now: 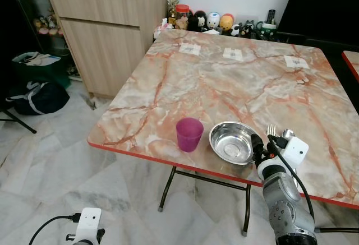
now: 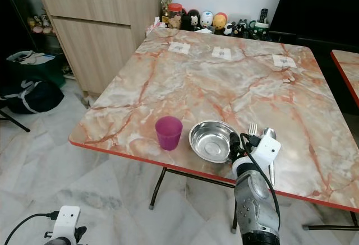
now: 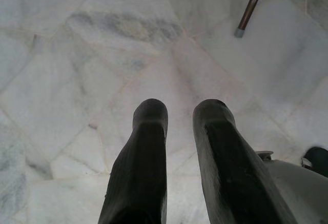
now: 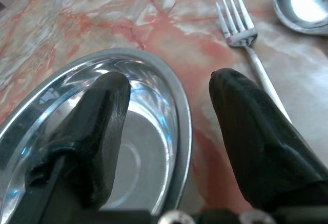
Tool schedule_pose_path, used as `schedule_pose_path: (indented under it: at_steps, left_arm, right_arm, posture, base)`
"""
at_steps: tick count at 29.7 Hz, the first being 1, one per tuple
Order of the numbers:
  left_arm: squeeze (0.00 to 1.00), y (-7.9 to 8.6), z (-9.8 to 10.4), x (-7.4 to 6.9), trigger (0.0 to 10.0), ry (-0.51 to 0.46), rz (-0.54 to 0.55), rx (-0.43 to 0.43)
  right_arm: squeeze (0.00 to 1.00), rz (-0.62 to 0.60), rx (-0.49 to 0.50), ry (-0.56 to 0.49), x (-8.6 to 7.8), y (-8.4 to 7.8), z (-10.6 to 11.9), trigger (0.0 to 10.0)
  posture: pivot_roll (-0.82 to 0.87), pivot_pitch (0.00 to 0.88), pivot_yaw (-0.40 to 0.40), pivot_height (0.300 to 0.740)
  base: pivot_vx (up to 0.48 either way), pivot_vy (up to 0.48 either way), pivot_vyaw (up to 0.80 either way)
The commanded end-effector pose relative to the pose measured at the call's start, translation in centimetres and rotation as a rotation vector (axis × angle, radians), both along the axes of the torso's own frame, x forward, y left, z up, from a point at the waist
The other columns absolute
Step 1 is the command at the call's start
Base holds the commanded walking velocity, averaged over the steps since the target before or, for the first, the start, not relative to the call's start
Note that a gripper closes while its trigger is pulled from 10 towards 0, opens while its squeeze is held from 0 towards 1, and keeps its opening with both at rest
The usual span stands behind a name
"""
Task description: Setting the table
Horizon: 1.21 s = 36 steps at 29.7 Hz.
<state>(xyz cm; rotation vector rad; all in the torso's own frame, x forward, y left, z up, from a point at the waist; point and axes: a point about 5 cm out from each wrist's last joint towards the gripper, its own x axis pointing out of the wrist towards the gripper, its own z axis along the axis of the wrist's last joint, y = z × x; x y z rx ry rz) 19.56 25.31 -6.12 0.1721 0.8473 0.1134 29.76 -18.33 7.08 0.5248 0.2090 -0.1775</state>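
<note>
A purple cup (image 1: 189,134) stands near the front edge of the marble table (image 1: 235,82). To its right sits a steel bowl (image 1: 231,142). A fork (image 4: 241,26) and a spoon (image 4: 302,3) lie side by side just right of the bowl. My right gripper (image 4: 171,83) is open at the bowl's right rim, with one finger over the bowl's inside and the other over the bare table between bowl and fork. It holds nothing. My left gripper (image 3: 179,112) hangs low over the floor, its fingers a little apart and empty.
Three white cards (image 1: 233,54) lie along the table's far side. A wooden cabinet (image 1: 104,26) stands at the back left, with toys (image 1: 213,21) by the wall. Bags (image 1: 33,91) sit on the floor to the left. Another table's edge (image 1: 352,60) is at the right. A table leg (image 3: 250,6) stands near my left gripper.
</note>
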Motion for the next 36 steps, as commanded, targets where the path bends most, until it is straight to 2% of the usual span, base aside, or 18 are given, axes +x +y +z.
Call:
schedule_pose_path:
  at_steps: [1,6,11,13,14,16,17,36]
  left_arm:
    - [0.0,0.45,-0.14,-0.52,10.0,0.017,-0.001,0.007]
    - [0.0,0.74,-0.07,-0.6,10.0,0.016,-0.001,0.012]
    - [0.0,0.68,-0.05,-0.53,10.0,0.014,-0.001,0.012]
    - [0.0,0.5,-0.06,-0.41,10.0,0.011,-0.001,0.01]
    - [0.0,0.41,-0.07,-0.38,10.0,0.011,-0.003,0.01]
    - [0.0,0.38,-0.08,-0.37,10.0,0.011,-0.004,0.01]
    - [0.0,0.32,-0.08,-0.35,10.0,0.01,-0.005,0.01]
    - [0.0,0.19,-0.05,-0.21,10.0,0.007,-0.01,0.009]
  right_arm:
    - [0.0,0.003,0.011,0.013,0.14,0.03,-0.1,10.0]
    - [0.0,0.027,0.055,0.038,-0.03,0.29,-0.59,10.0]
    - [0.0,0.032,0.048,0.047,-0.02,0.44,-0.67,10.0]
    - [0.0,0.03,0.056,0.06,-0.06,0.53,-0.9,9.6]
    - [0.0,0.03,0.057,0.061,-0.1,0.58,-0.94,2.7]
    - [0.0,0.029,0.058,0.062,-0.11,0.59,-0.95,2.7]
    - [0.0,0.029,0.058,0.062,-0.13,0.61,-0.97,0.0]
    - [0.0,0.016,0.068,0.043,-0.04,0.59,-0.71,0.0]
  posture:
    - [0.14,0.003,-0.053,0.74]
    - [0.14,0.003,-0.053,0.74]
    - [0.14,0.003,-0.053,0.74]
    - [0.14,0.003,-0.053,0.74]
    - [0.15,0.004,-0.054,0.74]
    - [0.15,0.004,-0.054,0.74]
    - [0.15,0.004,-0.054,0.74]
    - [0.15,0.004,-0.056,0.74]
  base:
    - [0.0,0.0,0.0]
    - [0.0,0.0,0.0]
    - [0.0,0.0,0.0]
    - [0.0,0.0,0.0]
    - [0.0,0.0,0.0]
    - [0.0,0.0,0.0]
    - [0.0,0.0,0.0]
    - [0.0,0.0,0.0]
